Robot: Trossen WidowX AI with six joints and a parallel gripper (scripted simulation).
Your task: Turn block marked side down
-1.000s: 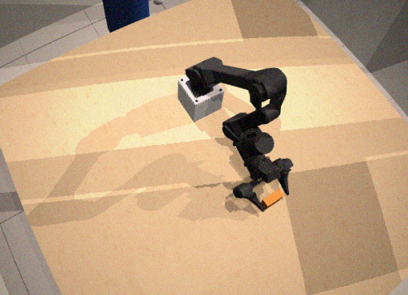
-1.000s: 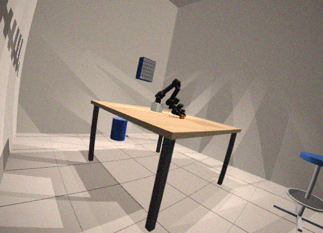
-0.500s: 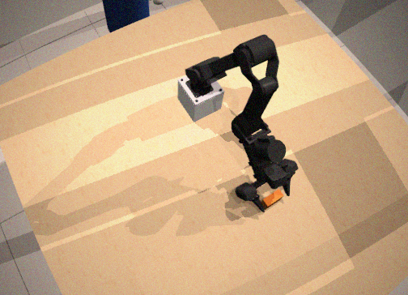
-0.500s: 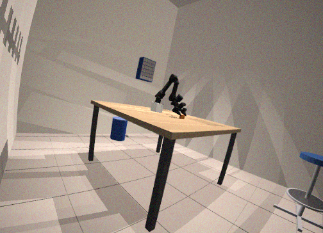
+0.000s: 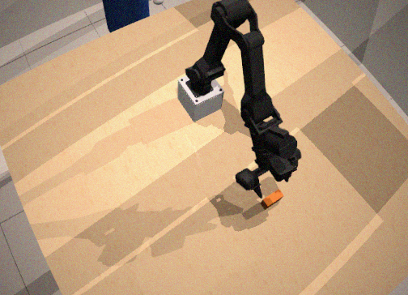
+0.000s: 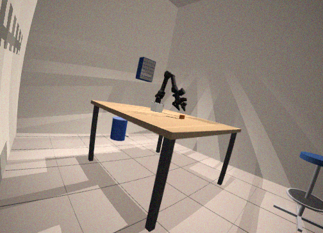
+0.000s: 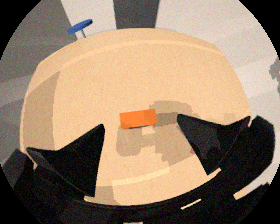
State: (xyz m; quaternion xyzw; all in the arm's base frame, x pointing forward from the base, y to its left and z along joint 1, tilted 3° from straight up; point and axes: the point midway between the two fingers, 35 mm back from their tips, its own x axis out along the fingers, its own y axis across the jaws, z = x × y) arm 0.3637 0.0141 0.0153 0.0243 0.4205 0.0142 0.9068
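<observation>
The orange block (image 5: 273, 198) (image 6: 182, 116) (image 7: 138, 118) rests on the table (image 5: 332, 248) (image 6: 205, 123) (image 7: 131, 65), with a plain orange face up. No dark mark shows on the faces seen in the top view. In the wrist view a thin dark sliver runs along its lower near edge; I cannot tell whether it is the mark or shadow. The underside is hidden. My gripper (image 5: 274, 188) (image 6: 181, 109) (image 7: 141, 122) is wide open and empty. It hangs above the block with a gap, and the block appears between the fingertips in the wrist view.
The arm's grey-white base box (image 5: 208, 106) (image 6: 157, 107) stands on the table behind the block. Shadows of the arm fall across the tabletop. A blue bin (image 5: 125, 9) (image 6: 118, 128) stands on the floor beyond the table, and a blue stool (image 6: 311, 158) (image 7: 80, 26) stands off another side.
</observation>
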